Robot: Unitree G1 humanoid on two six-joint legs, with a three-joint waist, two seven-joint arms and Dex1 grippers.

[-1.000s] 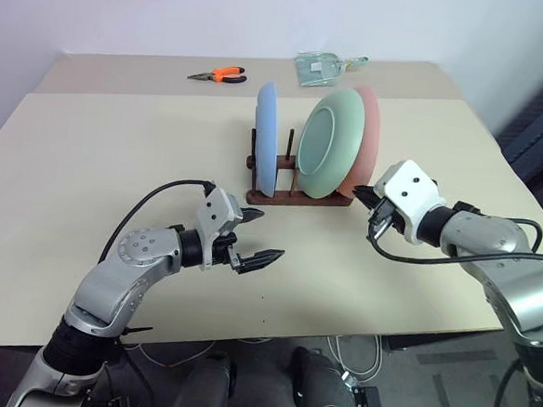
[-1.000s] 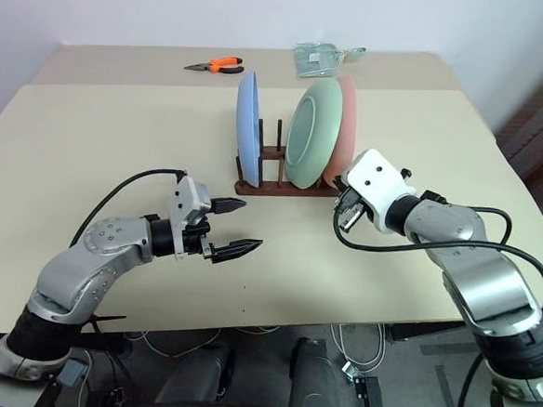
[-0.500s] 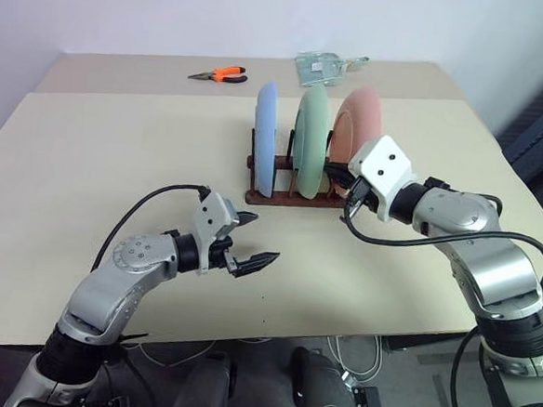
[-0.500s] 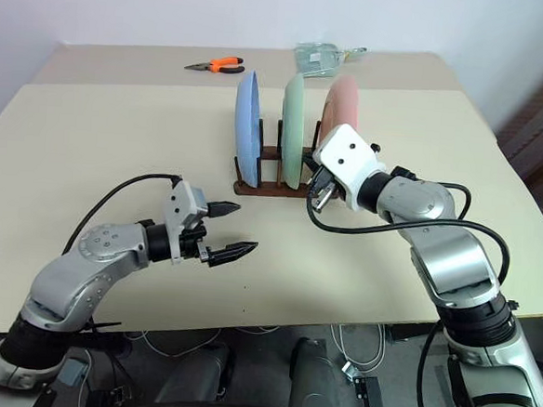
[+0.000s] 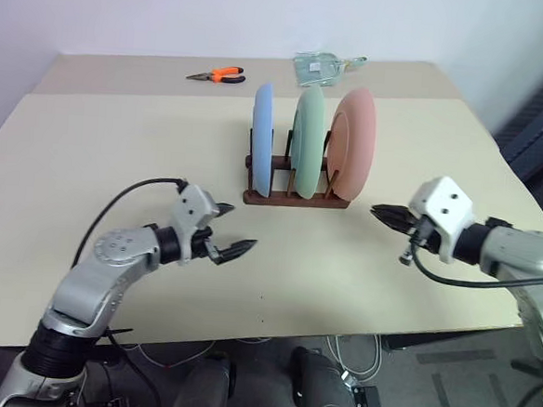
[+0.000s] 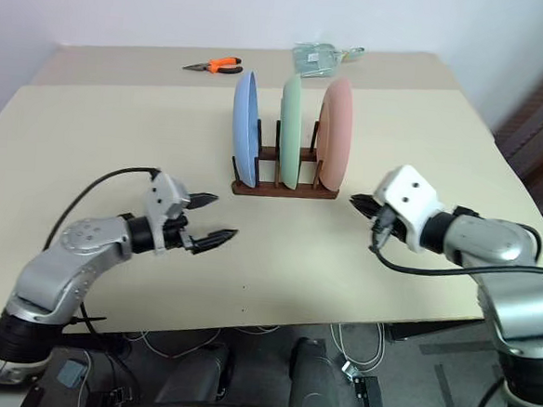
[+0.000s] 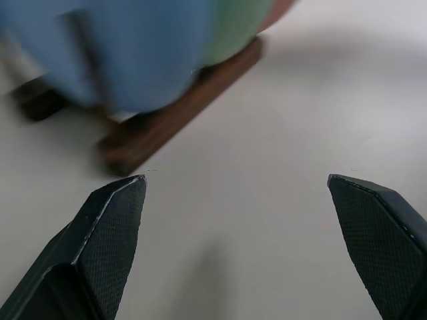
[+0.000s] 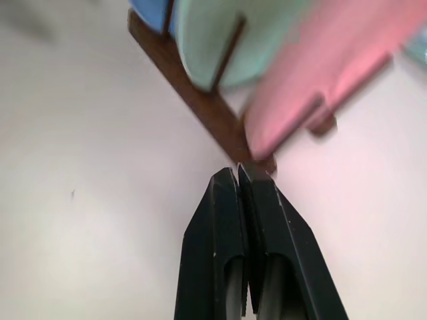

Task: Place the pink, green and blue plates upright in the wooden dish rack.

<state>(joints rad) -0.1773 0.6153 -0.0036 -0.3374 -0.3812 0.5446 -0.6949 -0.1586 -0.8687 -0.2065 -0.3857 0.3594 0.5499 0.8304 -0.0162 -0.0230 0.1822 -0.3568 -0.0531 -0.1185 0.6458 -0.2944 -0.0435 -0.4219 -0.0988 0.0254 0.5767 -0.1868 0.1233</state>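
The blue plate, green plate and pink plate all stand upright in the wooden rack mid-desk, so the job looks finished; left gripper jaws wide open, right gripper jaws closed and empty, pliers near the white wall.

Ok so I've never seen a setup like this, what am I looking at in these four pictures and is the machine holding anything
It is a humanoid robot with two arms at a beige table. Two pictures come from cameras in its head, looking down; two come from cameras on its wrists, looking along the black fingers. On the table, a dark brown wooden rack holds three round plastic plates upright: light blue, mint green, salmon pink. Farther back lie orange-handled pliers and a clear dustpan. The left gripper is open, the right gripper shut; neither holds anything.
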